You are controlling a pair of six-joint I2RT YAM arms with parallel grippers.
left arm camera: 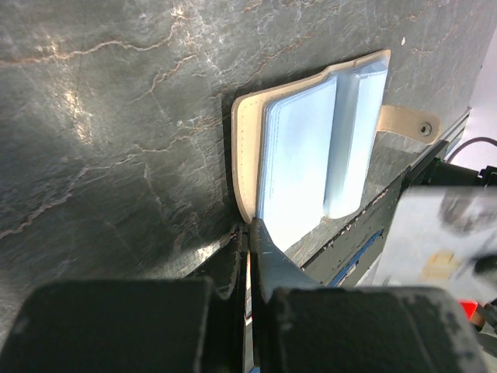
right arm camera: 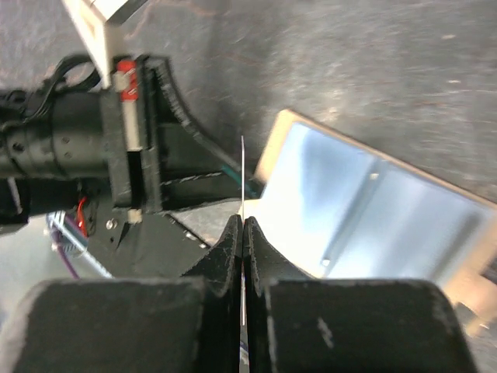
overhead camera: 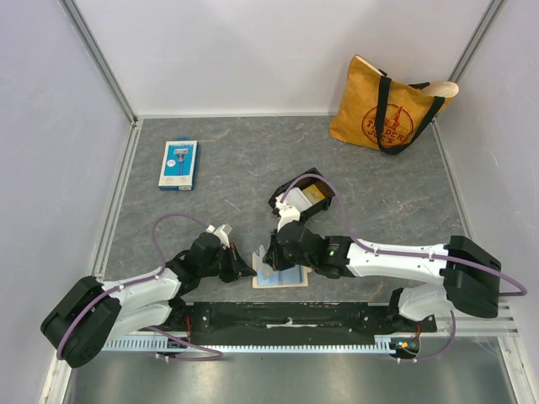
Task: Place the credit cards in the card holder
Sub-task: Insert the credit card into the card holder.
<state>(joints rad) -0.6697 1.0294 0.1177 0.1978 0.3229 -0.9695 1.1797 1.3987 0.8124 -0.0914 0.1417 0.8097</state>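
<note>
A package (overhead camera: 178, 164) lies far left, well clear. The left tool (left arm camera: 252, 231) is closed, tips at the edge of the holder (left arm camera: 299, 155); whether it pinches the cover I cannot tell. The holder lies open on the surface (overhead camera: 227, 160) by the arm bases. It is likely light and floppy with slick sleeves, so it wants pinning. The right tool (right arm camera: 243, 223) is clamped on a card (right arm camera: 242, 167), held on edge just above the holder: thin, stiff, slippery, best pinched at one end. The left tool leaves the sleeves clear. More cards (overhead camera: 313, 196) sit in a tray (overhead camera: 313, 173) behind; a bag (overhead camera: 392, 105) stands far right
</note>
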